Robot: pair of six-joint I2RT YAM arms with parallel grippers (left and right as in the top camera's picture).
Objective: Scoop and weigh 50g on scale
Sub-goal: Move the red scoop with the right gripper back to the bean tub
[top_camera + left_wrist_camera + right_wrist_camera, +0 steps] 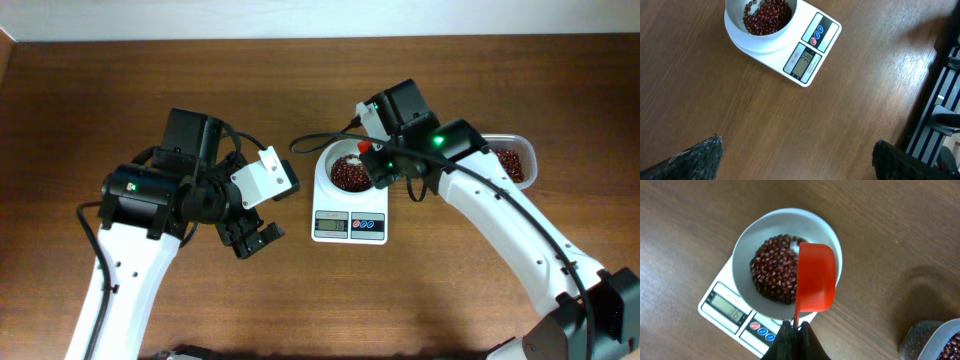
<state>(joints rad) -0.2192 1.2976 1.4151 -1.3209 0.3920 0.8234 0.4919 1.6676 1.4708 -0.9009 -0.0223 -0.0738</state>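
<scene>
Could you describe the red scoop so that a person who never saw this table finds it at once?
On the brown wooden table, look for the white scale with a round white bowl of dark red beans on it. Over that bowl, the right gripper holds the scoop by its thin handle. Its bright, smooth orange-red cup stands out from the dark beans beneath.

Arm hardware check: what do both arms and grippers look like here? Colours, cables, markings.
Both arms: white link shells, black joint housings, black cables looped outside. Left arm has a small green mark on a joint and a white block at the wrist; left gripper is black, with rough-textured fingers. Right arm shows a lit green light; right gripper is black.
</scene>
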